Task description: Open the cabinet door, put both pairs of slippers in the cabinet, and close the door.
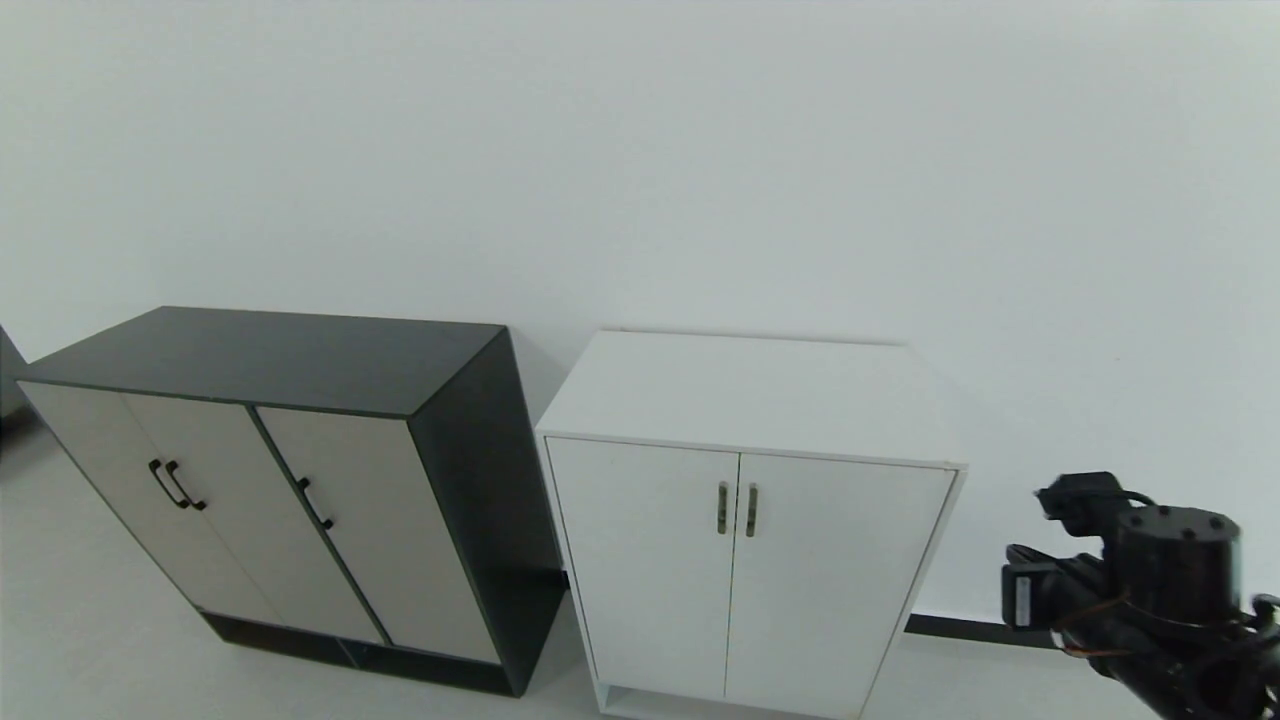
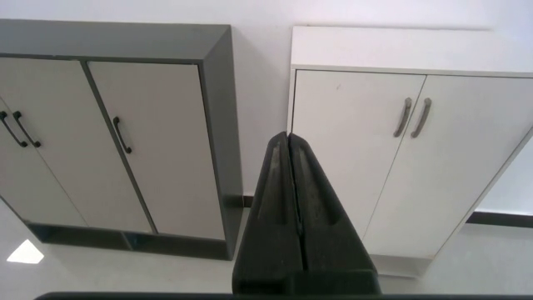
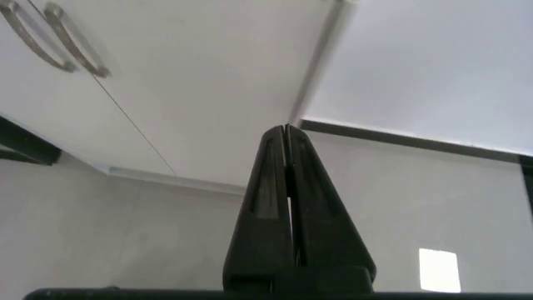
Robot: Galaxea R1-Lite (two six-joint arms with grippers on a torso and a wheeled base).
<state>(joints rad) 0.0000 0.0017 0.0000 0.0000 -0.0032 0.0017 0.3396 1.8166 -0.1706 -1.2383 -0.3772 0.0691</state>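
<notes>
A white two-door cabinet [image 1: 745, 570] stands against the wall, both doors closed, with two metal handles [image 1: 736, 508] at its middle seam. It also appears as the white cabinet [image 2: 400, 150] in the left wrist view, some way off from my left gripper [image 2: 289, 137], whose fingers are pressed together with nothing between them. My right gripper [image 3: 286, 129] is shut and empty, held low beside the white cabinet, toward the lower right corner. My right arm [image 1: 1140, 590] shows at the lower right of the head view.
A dark cabinet [image 1: 300, 480] with three grey doors and black handles stands directly left of the white one, also closed. A black baseboard [image 1: 975, 630] runs along the wall at the right. The floor [image 3: 125, 233] below the cabinets is pale and bare.
</notes>
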